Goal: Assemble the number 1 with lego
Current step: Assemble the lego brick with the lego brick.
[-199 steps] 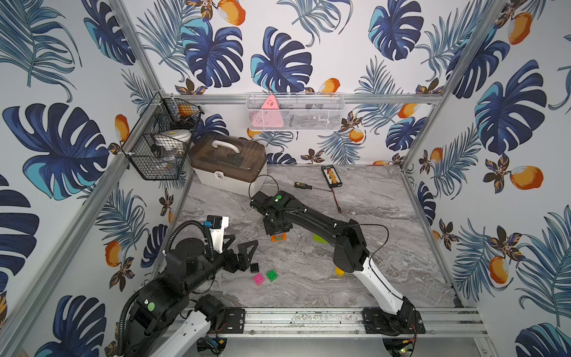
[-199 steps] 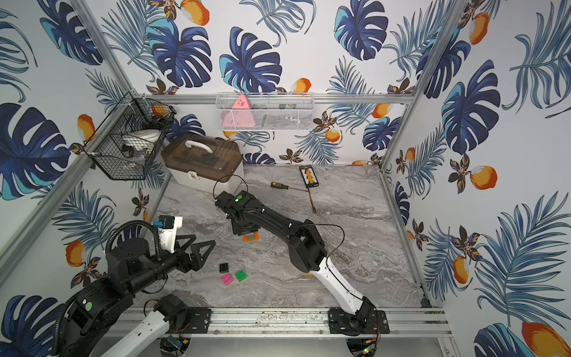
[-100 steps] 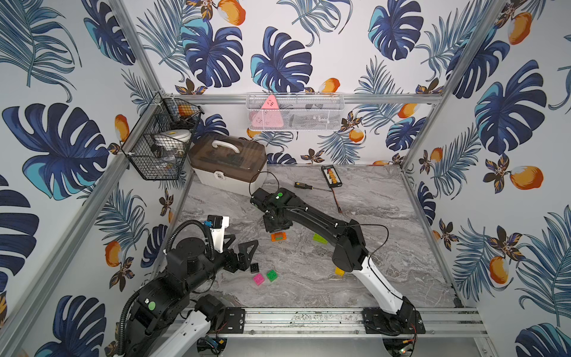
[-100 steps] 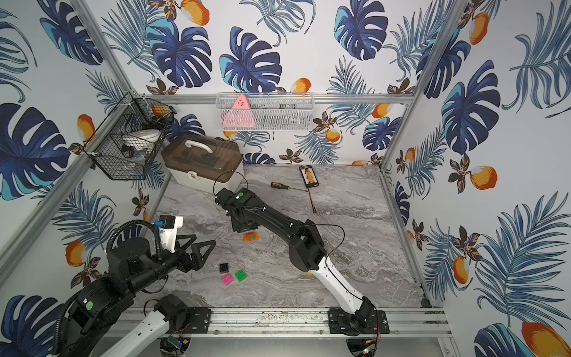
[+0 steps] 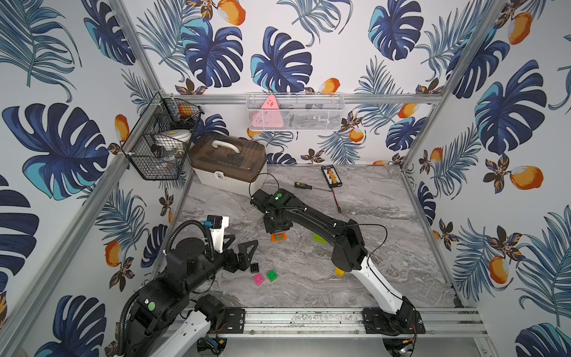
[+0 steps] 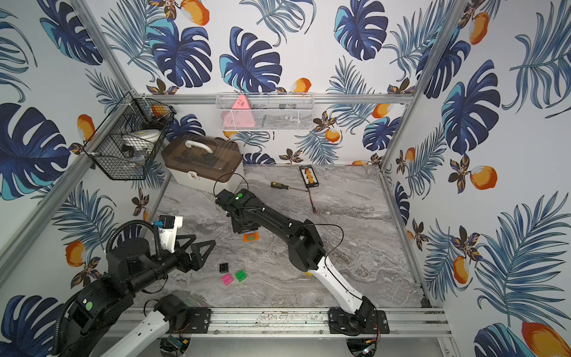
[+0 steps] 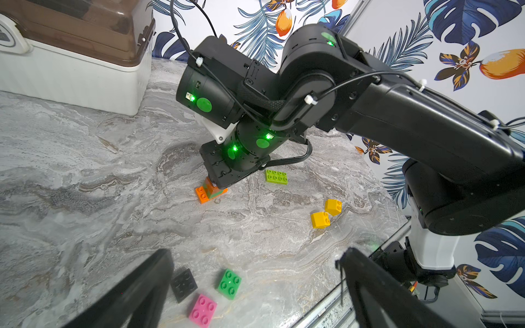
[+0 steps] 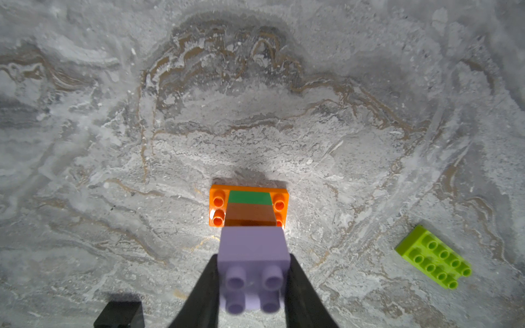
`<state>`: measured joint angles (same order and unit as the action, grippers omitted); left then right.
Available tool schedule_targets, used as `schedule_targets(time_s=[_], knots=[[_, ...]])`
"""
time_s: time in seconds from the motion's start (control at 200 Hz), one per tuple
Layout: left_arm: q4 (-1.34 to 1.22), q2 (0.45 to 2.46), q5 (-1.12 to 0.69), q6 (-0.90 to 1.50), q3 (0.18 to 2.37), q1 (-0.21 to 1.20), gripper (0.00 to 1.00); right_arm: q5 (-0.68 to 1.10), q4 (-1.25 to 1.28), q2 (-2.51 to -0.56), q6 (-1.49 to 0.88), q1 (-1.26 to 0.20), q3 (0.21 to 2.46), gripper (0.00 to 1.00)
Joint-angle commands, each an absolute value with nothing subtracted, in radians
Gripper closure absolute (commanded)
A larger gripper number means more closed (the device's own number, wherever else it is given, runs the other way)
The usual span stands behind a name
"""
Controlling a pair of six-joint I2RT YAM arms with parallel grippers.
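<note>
- Top views both show a wire basket (image 5: 145, 168) on the side wall with a white item (image 5: 176, 136) inside, a mesh tray (image 5: 312, 122) on the back wall holding a pink triangle (image 5: 269, 103), and a box (image 5: 228, 162), lid closed.
- Mid-table stack, upright: orange base (image 8: 218, 205), green brick (image 8: 250, 197), brown brick (image 8: 250, 214) on top.
- Right gripper (image 8: 252, 261) reaches down, clamped on the lilac brick.
- Left gripper (image 5: 244, 241) gapes wide, empty, near the black square (image 5: 254, 267) and pink square (image 5: 259, 279).

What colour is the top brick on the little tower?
Brown. The top brick shows best in the right wrist view.
</note>
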<state>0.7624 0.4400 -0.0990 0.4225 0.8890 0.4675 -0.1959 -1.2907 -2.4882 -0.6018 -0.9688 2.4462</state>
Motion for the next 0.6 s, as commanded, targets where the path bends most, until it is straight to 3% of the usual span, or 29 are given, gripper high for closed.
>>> schedule_targets(time_s=[0.0,0.595], knots=[[0.747,0.439,-0.091,0.423,0.887,0.465,0.01,-0.192,-1.306,-2.492,-0.597,-0.970,2.445,0.74],[0.748,0.437,-0.089,0.423,0.890,0.465,0.01,-0.179,-1.291,-2.497,-0.619,-0.969,2.430,0.74]])
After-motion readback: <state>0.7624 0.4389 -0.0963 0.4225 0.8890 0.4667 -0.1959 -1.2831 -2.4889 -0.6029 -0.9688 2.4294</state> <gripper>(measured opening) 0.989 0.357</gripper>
